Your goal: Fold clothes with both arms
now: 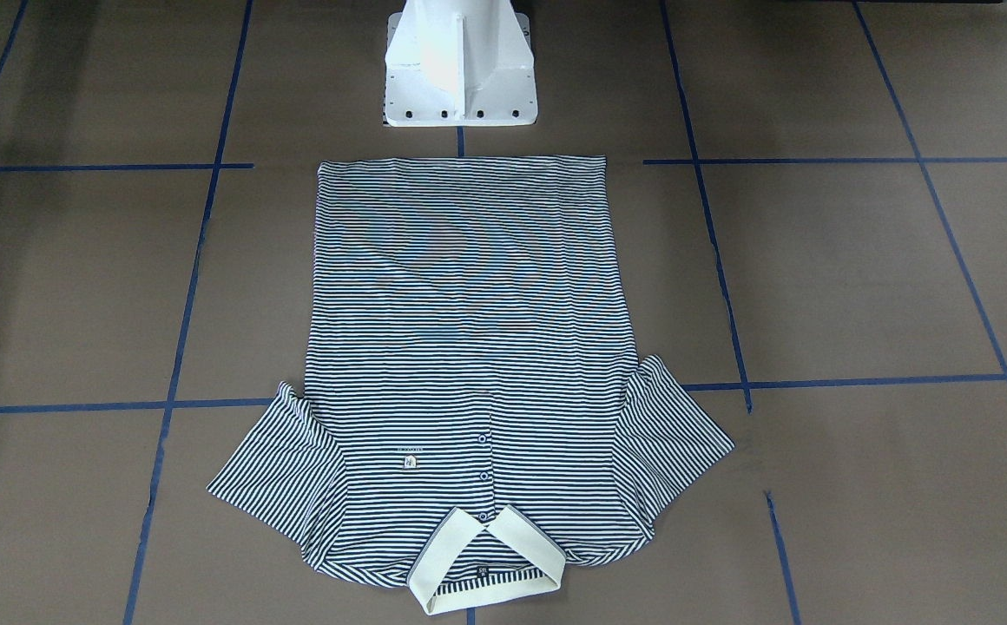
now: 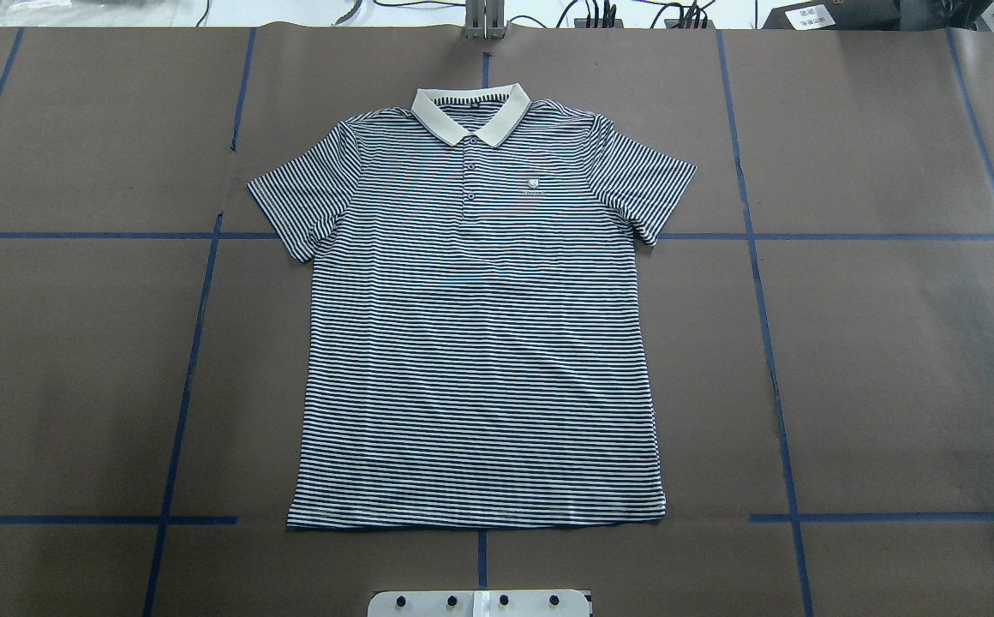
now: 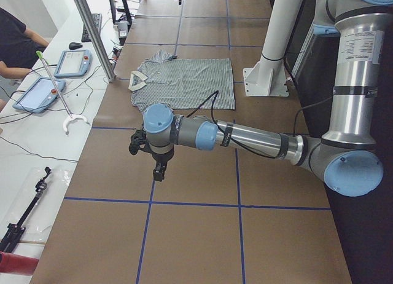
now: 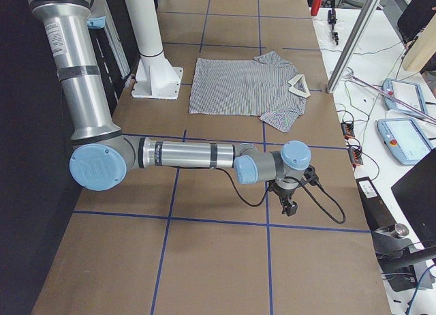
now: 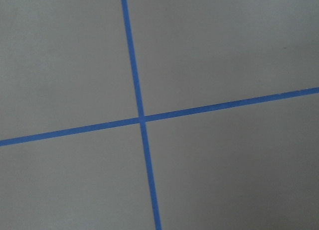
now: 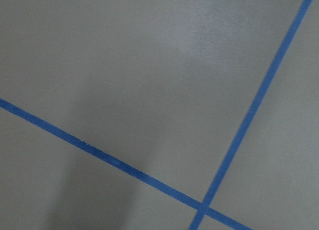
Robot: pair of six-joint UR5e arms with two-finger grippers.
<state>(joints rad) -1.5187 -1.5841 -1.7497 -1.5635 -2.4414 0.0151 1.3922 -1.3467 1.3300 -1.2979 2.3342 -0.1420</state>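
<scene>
The clothes are one navy-and-white striped polo shirt point(image 2: 476, 343) lying flat and face up in the middle of the table, sleeves spread, cream collar point(image 2: 470, 113) at the far side from the robot base. It also shows in the front view as the shirt point(image 1: 469, 347) and in the side views as the shirt point(image 3: 184, 81) and the shirt point(image 4: 245, 86). My left gripper point(image 3: 158, 172) hangs over bare table well off the shirt's side. My right gripper point(image 4: 289, 207) hangs over bare table at the opposite end. Whether either is open or shut I cannot tell. Both wrist views show only table cover and blue tape.
The white pedestal base point(image 1: 460, 69) stands just behind the shirt's hem. Blue tape lines point(image 2: 197, 343) grid the brown table cover. Along the far edge a white bench carries tablets point(image 3: 37, 93), cables and tools, and a seated person point(image 3: 12, 44) is beside it.
</scene>
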